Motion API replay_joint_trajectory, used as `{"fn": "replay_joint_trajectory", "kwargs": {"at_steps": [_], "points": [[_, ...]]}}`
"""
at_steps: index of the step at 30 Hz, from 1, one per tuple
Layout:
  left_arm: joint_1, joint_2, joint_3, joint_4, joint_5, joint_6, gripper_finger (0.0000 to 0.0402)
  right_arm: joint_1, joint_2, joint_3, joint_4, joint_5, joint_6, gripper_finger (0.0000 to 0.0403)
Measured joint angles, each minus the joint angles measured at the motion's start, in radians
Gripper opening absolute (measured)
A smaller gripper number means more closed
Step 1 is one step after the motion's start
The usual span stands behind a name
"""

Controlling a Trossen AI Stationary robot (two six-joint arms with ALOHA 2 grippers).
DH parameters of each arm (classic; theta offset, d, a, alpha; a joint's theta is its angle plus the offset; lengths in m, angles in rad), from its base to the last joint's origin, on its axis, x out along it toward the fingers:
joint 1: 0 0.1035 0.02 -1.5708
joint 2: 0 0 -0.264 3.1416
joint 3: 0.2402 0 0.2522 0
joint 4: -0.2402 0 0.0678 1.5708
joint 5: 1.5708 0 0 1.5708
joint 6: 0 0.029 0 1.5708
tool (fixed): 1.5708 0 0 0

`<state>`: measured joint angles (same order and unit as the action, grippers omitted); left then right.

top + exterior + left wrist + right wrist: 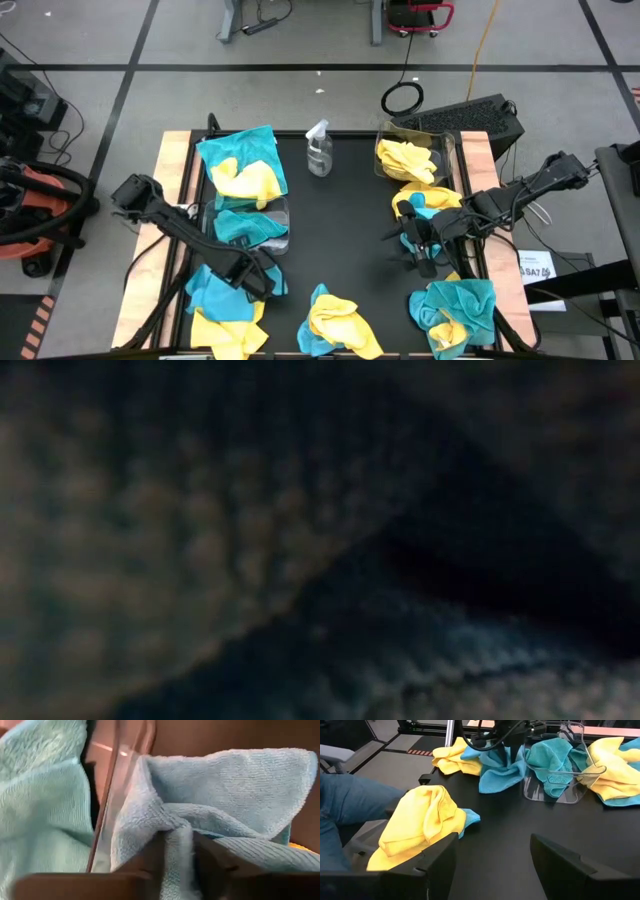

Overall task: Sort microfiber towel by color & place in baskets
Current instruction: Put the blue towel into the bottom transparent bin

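My left gripper (258, 278) points down at the near left pile, shut on a teal microfiber towel (225, 785) that lies right beside the clear left basket (250, 228). That basket holds teal towels. The right basket (410, 155), at the far right, holds yellow towels. My right gripper (414, 240) stands open above the table's right half with nothing between its fingers (440, 860). A yellow towel (420, 820) lies just beyond it. The low view is dark, with cloth right in front of it. My left gripper pinches a bunched-up fold of the teal towel (177, 837) between its two fingers (215, 862), coming from above and pointing down. The cloth gathers into creases at the fingers. The rest of the towel spreads on the pile next to the basket's clear wall (112, 805).
A clear spray bottle (319, 150) stands at the far middle. Mixed teal and yellow towels lie at the far left (240, 165), near left (225, 325), near middle (335, 320) and near right (455, 310). A person's leg in jeans (350, 805) shows at the table's near side.
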<state>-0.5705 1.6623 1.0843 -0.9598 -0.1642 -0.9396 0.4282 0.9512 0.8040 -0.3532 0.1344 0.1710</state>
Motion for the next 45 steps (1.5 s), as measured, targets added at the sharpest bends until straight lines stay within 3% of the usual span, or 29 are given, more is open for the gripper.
{"fn": "replay_joint_trajectory", "kwargs": {"at_steps": [3,6,12,21,32,45], "points": [[-0.003,-0.004,0.020,-0.003,0.000,0.043,0.0015,0.002,0.000,0.000,0.001,0.000,0.000,0.0240],[-0.011,-0.010,0.062,-0.033,-0.015,0.057,0.0013,0.002,0.000,0.000,0.002,0.000,0.000,0.0240],[-0.055,-0.010,0.237,-0.279,-0.097,0.049,0.0005,0.002,0.001,0.000,0.003,0.002,0.000,0.0240],[-0.171,-0.011,0.557,-0.603,-0.299,-0.074,0.0003,0.002,0.001,0.000,0.003,0.001,-0.003,0.0240],[-0.278,-0.012,0.788,-0.610,-0.701,0.067,0.0002,0.002,0.001,0.000,0.002,0.001,-0.007,0.0240],[-0.280,-0.014,0.824,-0.612,-0.844,0.298,0.0001,0.002,0.001,0.000,0.001,0.001,-0.003,0.0240]]}}
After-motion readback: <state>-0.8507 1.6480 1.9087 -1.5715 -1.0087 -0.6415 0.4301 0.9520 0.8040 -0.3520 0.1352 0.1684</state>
